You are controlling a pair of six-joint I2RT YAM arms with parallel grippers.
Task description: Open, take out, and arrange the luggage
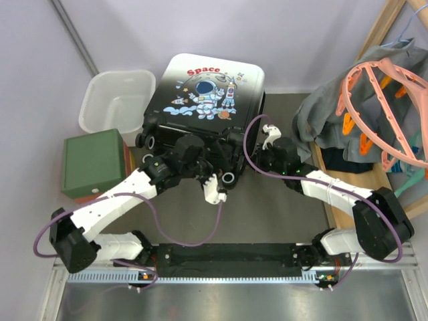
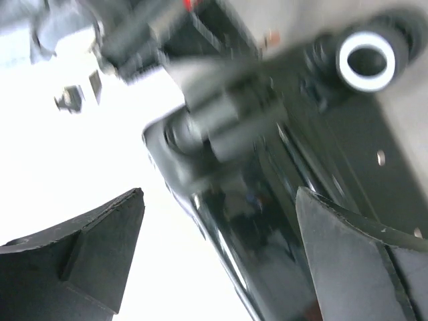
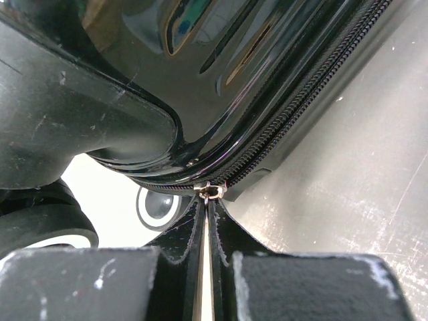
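Opening step. Suitcase [image 1: 207,87] lies shut, print up, on desk [image 1: 281,207], wheels [image 1: 229,178] toward me. My right tool [image 3: 208,207] clenched on zipper pull [image 3: 211,192] at wheel corner; my left tool [image 2: 219,197] released nearby. Next, I judge: drag pull along zipper [image 3: 301,114], steadily.

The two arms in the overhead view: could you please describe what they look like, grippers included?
Both the left arm and the right arm have white link shells between bulky black joint housings. A purple cable loops loosely along each. Seen close, the left gripper and right gripper have black wedge-shaped fingers, the right one's scuffed with pale marks.
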